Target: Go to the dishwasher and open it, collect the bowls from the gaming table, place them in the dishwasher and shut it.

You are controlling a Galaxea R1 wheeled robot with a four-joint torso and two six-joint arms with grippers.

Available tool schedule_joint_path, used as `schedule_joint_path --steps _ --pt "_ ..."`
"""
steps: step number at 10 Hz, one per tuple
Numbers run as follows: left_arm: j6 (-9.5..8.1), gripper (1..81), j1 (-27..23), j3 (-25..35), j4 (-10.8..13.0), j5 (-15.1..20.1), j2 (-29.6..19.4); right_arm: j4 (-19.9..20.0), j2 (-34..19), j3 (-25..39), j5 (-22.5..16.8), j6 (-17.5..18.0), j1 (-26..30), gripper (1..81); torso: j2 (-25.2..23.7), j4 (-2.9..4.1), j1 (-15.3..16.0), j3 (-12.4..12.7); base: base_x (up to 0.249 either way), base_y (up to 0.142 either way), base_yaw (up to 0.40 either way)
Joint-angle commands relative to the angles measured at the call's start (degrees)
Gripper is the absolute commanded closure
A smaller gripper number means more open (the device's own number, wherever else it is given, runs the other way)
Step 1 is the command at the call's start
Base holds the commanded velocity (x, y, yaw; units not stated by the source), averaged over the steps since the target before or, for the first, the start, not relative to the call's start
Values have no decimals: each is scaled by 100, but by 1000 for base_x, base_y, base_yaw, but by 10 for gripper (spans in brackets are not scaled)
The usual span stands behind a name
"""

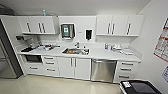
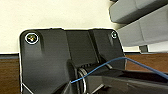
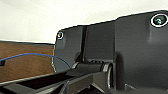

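Dishwasher (image 1: 103, 70) sits closed under the white counter (image 1: 100, 53), right of the sink (image 1: 75, 51) and the white cabinet doors (image 1: 74, 68), with drawers (image 1: 126, 70) on its other side. Stainless front, bar handle across the top. Microwave (image 1: 33, 58) is way off at the far left end. Can't tell whether either gripper is open or closed.

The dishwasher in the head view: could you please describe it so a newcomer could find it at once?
Start at the long white kitchen counter with its sink. Under it, right of the sink's white cabinet doors and left of a stack of white drawers, sits the stainless-steel dishwasher, closed. It is the one metallic front among white ones.
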Motion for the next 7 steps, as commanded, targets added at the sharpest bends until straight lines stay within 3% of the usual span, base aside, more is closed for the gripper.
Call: schedule_joint_path --steps 1,7 --pt "39 10 -295 92 -16 306 -94 -54 -27 87 -309 -24 235 10 0 0 0 0 132 0 0" --pt "39 10 -295 101 -16 306 -94 -54 -36 87 -300 -24 226 10 0 0 -1 0 132 0 0"
